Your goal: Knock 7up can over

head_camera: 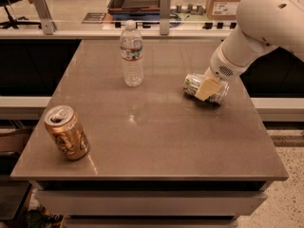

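Soda can in orange-brown (66, 133) stands nearest you, upright by the front left corner of the grey table (156, 146), well apart from the work and nothing you need to touch. Further back, on the right half, the 7up can (193, 83) lies on its side, its silver end facing left, so the knock-over looks done to you already. Treat it as light, thin aluminium: smooth, easily dented, and now free to roll on its round wall, most likely toward the front or the back edge. If you must take it again, go for the middle of the body, across the cylinder, and squeeze gently. The gripper (208, 88) sits right on that can, a tan pad laid across its near side; whether it is clamping the can or only resting against it, you cannot tell. The white arm (266, 23) reaches in from the upper right, its wrist angled down and to the left toward the can. A clear water bottle (131, 53) stands upright at the back left, apart from both.
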Available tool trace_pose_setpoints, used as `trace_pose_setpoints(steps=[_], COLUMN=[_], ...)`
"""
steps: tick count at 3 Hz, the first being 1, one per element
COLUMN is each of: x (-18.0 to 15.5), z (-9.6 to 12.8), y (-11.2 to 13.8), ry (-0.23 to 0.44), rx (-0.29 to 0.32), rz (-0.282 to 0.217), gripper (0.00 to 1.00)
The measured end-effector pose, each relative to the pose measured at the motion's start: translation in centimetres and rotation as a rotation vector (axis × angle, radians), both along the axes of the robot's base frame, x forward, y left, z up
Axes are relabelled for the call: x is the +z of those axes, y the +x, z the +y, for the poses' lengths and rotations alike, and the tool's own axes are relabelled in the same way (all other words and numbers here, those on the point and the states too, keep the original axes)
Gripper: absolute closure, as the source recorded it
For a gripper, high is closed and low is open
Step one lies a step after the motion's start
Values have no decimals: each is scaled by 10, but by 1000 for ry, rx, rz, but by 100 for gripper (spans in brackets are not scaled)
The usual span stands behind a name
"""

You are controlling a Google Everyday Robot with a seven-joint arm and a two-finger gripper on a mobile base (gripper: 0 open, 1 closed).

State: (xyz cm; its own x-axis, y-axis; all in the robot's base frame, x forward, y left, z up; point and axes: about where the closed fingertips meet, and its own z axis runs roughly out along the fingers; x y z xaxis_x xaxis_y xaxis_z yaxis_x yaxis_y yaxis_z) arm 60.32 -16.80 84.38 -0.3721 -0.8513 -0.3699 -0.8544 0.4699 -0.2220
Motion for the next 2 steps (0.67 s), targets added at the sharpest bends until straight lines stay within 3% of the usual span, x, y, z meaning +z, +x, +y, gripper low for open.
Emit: trace_pose_setpoints(steps=[2], x=[-1], z=[2], y=[0], ry=[-2], rx=[5], rz=[2], gripper=[37])
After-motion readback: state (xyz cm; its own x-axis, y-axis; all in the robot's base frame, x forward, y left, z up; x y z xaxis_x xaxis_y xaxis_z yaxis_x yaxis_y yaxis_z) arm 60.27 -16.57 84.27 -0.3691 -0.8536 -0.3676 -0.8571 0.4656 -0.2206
